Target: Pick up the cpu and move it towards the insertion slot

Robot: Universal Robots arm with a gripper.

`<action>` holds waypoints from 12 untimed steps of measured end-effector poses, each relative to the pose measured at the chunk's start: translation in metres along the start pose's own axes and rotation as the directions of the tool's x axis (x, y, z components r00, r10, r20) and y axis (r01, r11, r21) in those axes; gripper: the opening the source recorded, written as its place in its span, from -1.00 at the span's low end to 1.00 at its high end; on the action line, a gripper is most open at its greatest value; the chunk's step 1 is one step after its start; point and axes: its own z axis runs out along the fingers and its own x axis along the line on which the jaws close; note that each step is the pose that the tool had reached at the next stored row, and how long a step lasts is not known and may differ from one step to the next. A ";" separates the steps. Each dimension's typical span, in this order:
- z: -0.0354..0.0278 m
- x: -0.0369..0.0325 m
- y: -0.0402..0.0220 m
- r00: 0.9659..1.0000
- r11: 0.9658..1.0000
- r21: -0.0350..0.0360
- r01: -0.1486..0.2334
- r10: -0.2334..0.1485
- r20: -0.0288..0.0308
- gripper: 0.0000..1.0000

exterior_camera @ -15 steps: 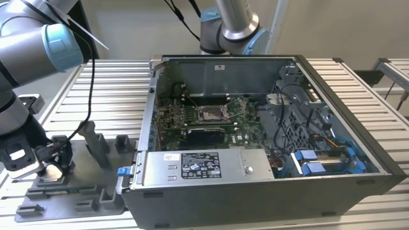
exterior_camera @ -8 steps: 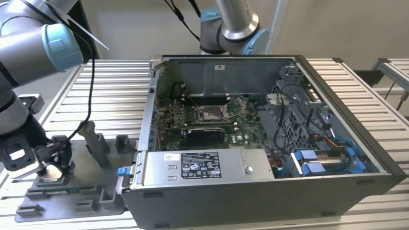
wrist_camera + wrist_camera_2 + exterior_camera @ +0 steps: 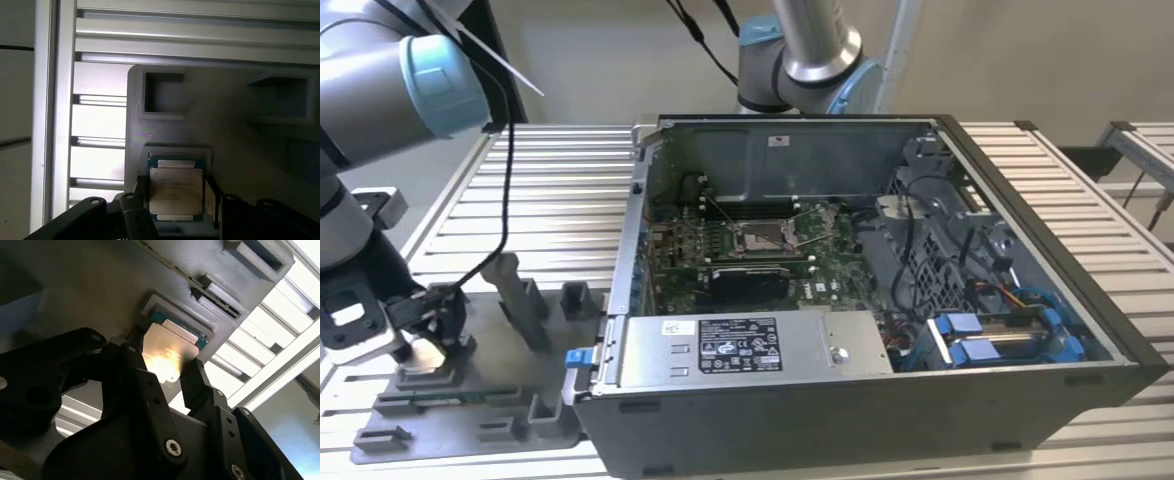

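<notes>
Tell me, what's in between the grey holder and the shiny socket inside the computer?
In the exterior view, the computer case's metal side wall stands between the grey holder and the insertion slot, then a strip of green motherboard.

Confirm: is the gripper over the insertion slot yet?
No: in the exterior view the gripper is down at the grey fixture, outside the computer case that holds the insertion slot.

Exterior view high, wide, overlooking case (image 3: pixel 854 420) and fixture (image 3: pixel 454 425); both wrist views close on cpu (image 3: pixel 167 352) (image 3: pixel 176 192)
</notes>
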 end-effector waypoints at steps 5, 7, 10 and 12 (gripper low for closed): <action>-0.0144 -0.0002 0.0004 1.000 1.000 0.000 0.000 0.000 -0.001 -1.00; -0.0226 -0.0003 0.0007 1.000 1.000 0.000 -0.001 0.001 -0.003 -1.00; -0.0364 -0.0006 0.0011 1.000 1.000 0.000 -0.002 0.002 -0.005 -1.00; -0.0455 -0.0007 0.0015 1.000 1.000 0.000 -0.003 0.003 -0.005 -1.00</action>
